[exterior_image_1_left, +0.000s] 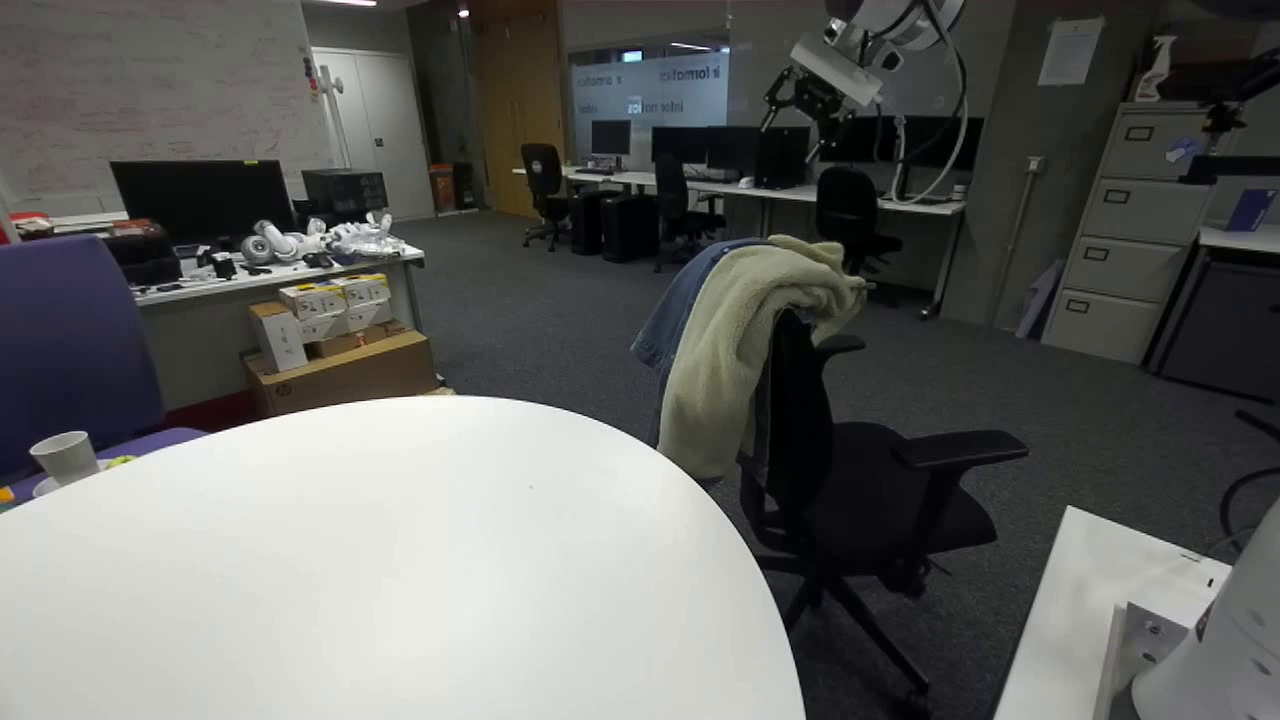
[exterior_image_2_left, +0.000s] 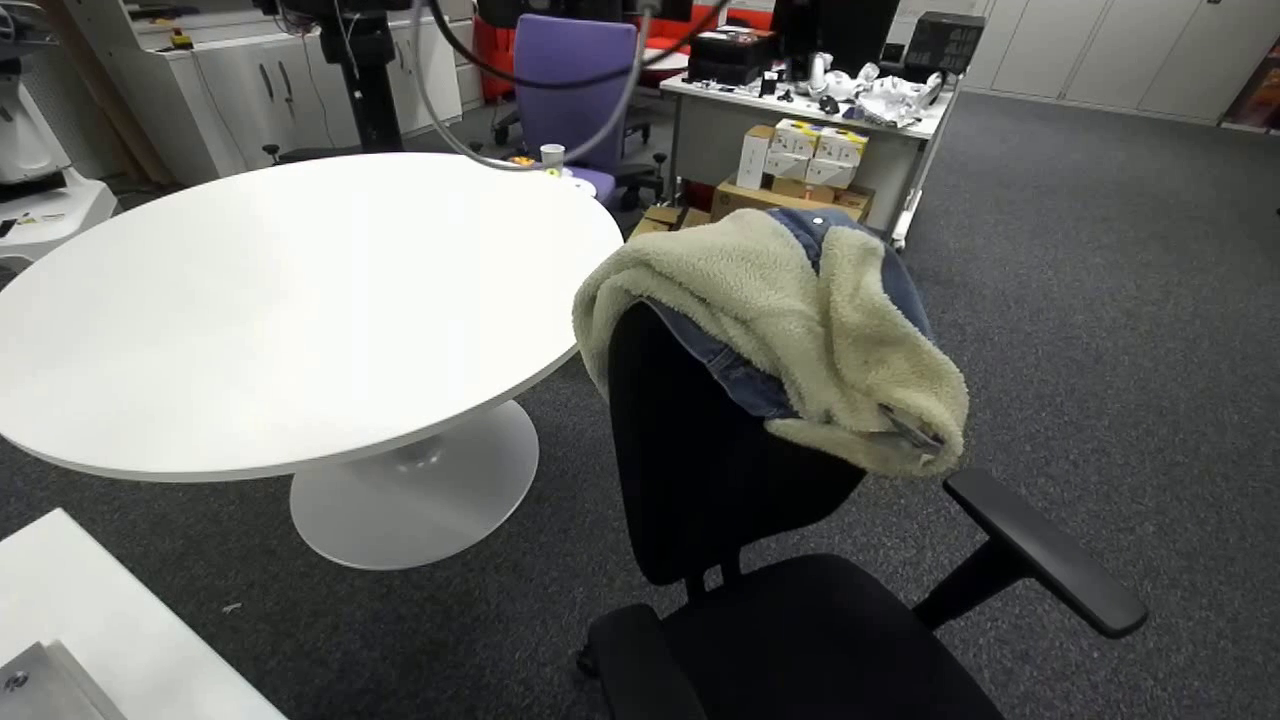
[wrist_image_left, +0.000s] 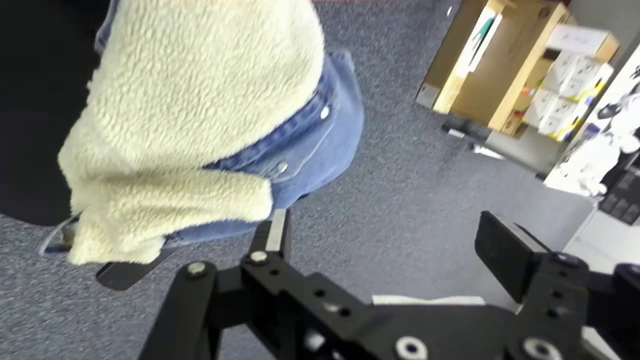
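A: Wrist view, left side?
B: Black chair, fleece-lined denim jacket draped over its back. Looks loose, so a lopsided tug could slide it off.
A: And right of that, gripper?
B: Spread wide, nothing in its grasp, not touching the jacket. Lines up past the jacket's edge; reaching straight in there could miss, or snag just one fold.

The jacket and chair are shared by both exterior views, angled down from raised spots; in the wrist view, the jacket is seen from above, closer.
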